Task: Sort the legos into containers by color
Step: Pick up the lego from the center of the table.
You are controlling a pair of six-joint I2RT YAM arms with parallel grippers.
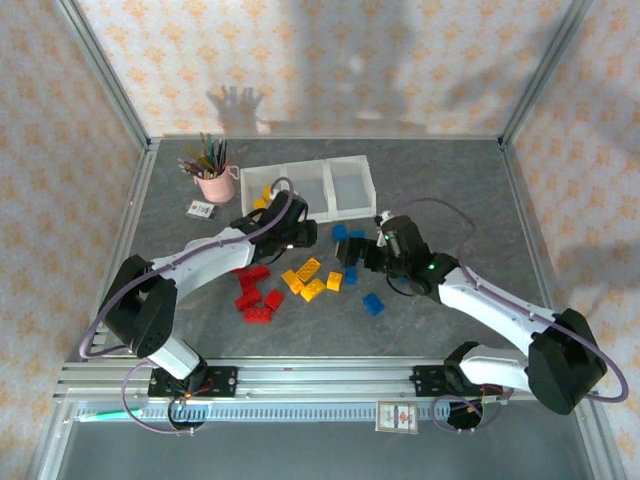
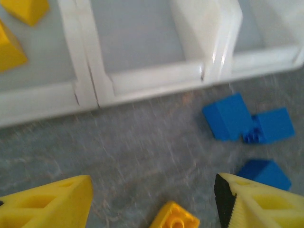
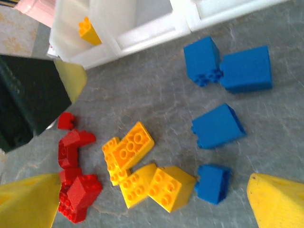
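Observation:
The containers [image 1: 346, 190] are three joined white bins at the back; the left bin holds yellow legos [image 2: 10, 50]. On the grey table lie red legos [image 1: 256, 296], yellow-orange legos [image 1: 309, 279] and blue legos [image 1: 351, 238]. My left gripper [image 1: 305, 233] hovers just in front of the bins, open and empty, over bare table with a yellow lego [image 2: 175, 217] at the lower edge of its wrist view. My right gripper [image 1: 353, 251] is open above the pile, with yellow legos [image 3: 142, 173] and a blue lego [image 3: 213, 183] between its wide fingers [image 3: 278, 202].
A pink cup of pencils [image 1: 213, 184] and a small card [image 1: 201, 210] stand left of the bins. One blue lego [image 1: 373, 303] lies apart, nearer the front. The left gripper's dark body [image 3: 21, 107] is close to the right gripper's left side.

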